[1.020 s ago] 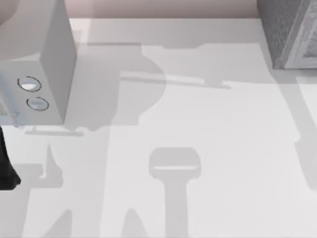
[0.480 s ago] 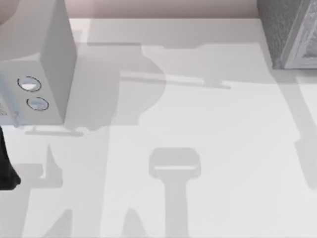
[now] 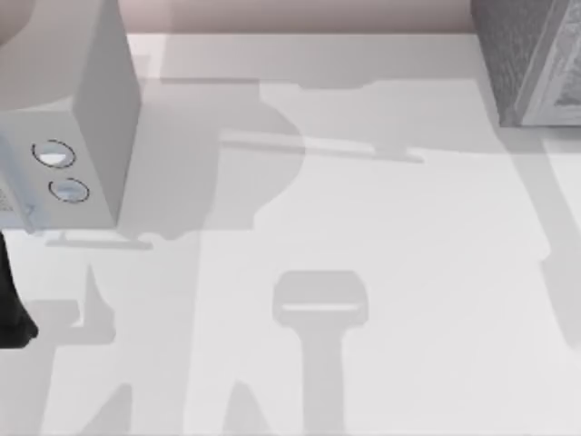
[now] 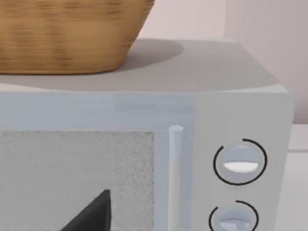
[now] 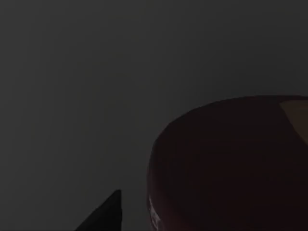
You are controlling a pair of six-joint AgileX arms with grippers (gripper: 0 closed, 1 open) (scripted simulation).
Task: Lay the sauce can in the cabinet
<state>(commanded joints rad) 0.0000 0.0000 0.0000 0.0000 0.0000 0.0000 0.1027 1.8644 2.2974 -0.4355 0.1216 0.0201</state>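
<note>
Two grippers are fitted, one per AgileX arm. For the left gripper (image 4: 92, 215), the left wrist view shows one dark pointed tip in front of the pale box (image 4: 240, 110); whether this gripper is released or clenched cannot be told. The tip lies over the speckled window panel (image 4: 77, 163) of the box face; contact with the panel cannot be told.

Just beside the window panel stands a vertical bar handle (image 4: 175, 173). Beyond the handle sit two round knobs, the upper knob (image 4: 239, 162) directly above the lower knob (image 4: 234, 219). A woven basket (image 4: 67, 33) rests on the flat top of the pale box.

From above, the left arm (image 3: 11, 313) appears as a dark shape at the table's left edge, near the front of the pale box, which occupies the table's far left corner.

The right wrist view is dark. The condition of the right gripper, released, clenched or grasping, cannot be told, and neither can the location of the sauce can.

The cabinet (image 3: 513, 64), dark grey and speckled, stands at the table's far right corner, with its lighter framed panel (image 3: 561, 86) at the right border of the top view. It is well apart from the pale box. The white table (image 3: 390, 236) between them carries grey shadows
</note>
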